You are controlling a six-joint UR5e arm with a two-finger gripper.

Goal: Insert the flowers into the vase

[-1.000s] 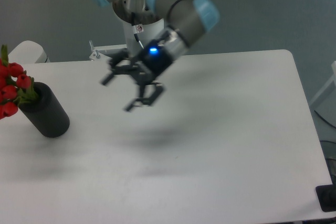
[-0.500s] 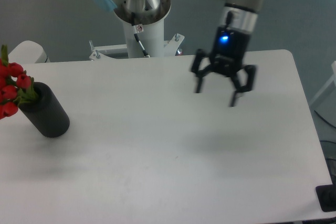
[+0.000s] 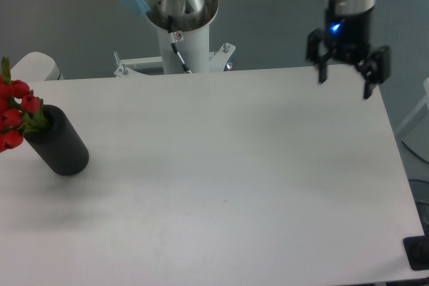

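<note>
The black vase [image 3: 59, 143] stands tilted at the far left of the white table [image 3: 221, 185]. The red flowers [image 3: 13, 113] sit in its top with green leaves, partly cut off by the left edge of the view. My gripper [image 3: 344, 86] hangs open and empty above the table's far right corner, far from the vase. A blue light glows on its wrist.
The arm's white base column [image 3: 181, 38] stands behind the table's far edge. A white rounded object [image 3: 37, 66] lies behind the far left corner. A dark object [image 3: 417, 251] sits off the right front corner.
My gripper has swept from the middle left of the table to the far right corner, rising as it went. The vase and flowers have not moved.
</note>
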